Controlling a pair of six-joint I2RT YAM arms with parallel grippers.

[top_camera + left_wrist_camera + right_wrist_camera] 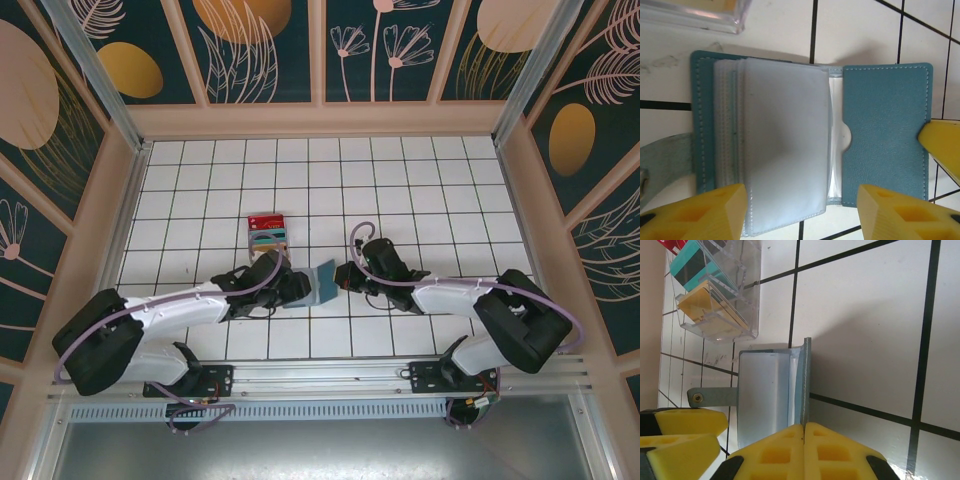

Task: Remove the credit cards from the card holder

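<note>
The holder (322, 283) lies open on the counter (420, 190) near the middle of its near edge, between the two tools, with its long axis running along that edge from one tool to the other. The left tool (800, 200) is the nearer one to the sleeves (785, 140). It hangs right over them with its jaws about half spread, straddling the stack and gripping nothing; I cannot tell if a finger brushes the plastic. The right tool (804, 440) is clenched on the outer edge of the right cover (885, 130), pinning it. The cards (268, 230), red, teal and tan, stand in a clear stand (747, 300) just beyond the holder, toward the far edge. The sleeves look empty, though that is a judgement.
</note>
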